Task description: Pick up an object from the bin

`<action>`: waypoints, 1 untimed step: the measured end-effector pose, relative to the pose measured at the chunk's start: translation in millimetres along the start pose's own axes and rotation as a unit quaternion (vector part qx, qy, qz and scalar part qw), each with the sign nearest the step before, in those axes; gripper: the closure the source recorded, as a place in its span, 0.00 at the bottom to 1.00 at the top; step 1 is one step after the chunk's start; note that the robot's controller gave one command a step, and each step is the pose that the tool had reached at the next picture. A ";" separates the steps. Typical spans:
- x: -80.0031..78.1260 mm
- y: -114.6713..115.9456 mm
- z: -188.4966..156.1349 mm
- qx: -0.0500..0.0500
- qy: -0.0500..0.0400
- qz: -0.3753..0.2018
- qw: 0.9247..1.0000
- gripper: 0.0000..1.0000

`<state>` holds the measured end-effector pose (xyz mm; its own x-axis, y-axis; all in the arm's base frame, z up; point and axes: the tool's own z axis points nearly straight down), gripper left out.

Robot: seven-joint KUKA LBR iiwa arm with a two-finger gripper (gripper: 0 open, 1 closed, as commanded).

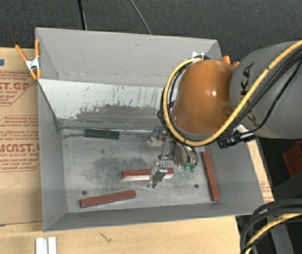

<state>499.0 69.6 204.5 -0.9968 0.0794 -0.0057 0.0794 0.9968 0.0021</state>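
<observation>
Your arm point(277, 89) comes into the bin point(51, 157) from the right. Its orange cover point(201, 102) hangs over the back right part of the floor, with yellow and black cables point(166, 97) looped round it. Below the cover, the gripper point(157, 176) is down low near the middle of the bin floor, a little right of centre. It sits at the right end of a short reddish-brown stick point(135, 174), which runs left to right. The gripper's metal tip overlaps that end of the stick. You cannot tell from this view whether the tool is open, closed or clamped on the stick, because the tip is small and crowded by the wrist hardware above it. The stick looks to be resting flat on the floor.

Three other things lie apart from it. A longer reddish-brown stick point(107, 198) lies near the front wall, left of centre, tilted slightly so its right end is a touch further back. It is clear of the short stick. A third reddish-brown stick point(210, 174) lies along the right side of the floor, running front to back near the foot of the right wall, to the right of the gripper. A dark green bar point(101, 134) lies at the foot of the back wall, left of centre, running left to right, well apart from the gripper. The floor is scuffed grey metal.
</observation>
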 end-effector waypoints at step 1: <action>-13.7 3.4 59.1 0.000 0.000 -0.020 1.000 0.00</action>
<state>513.2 72.0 145.5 -0.9992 0.0399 -0.0060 0.0399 0.9992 0.0009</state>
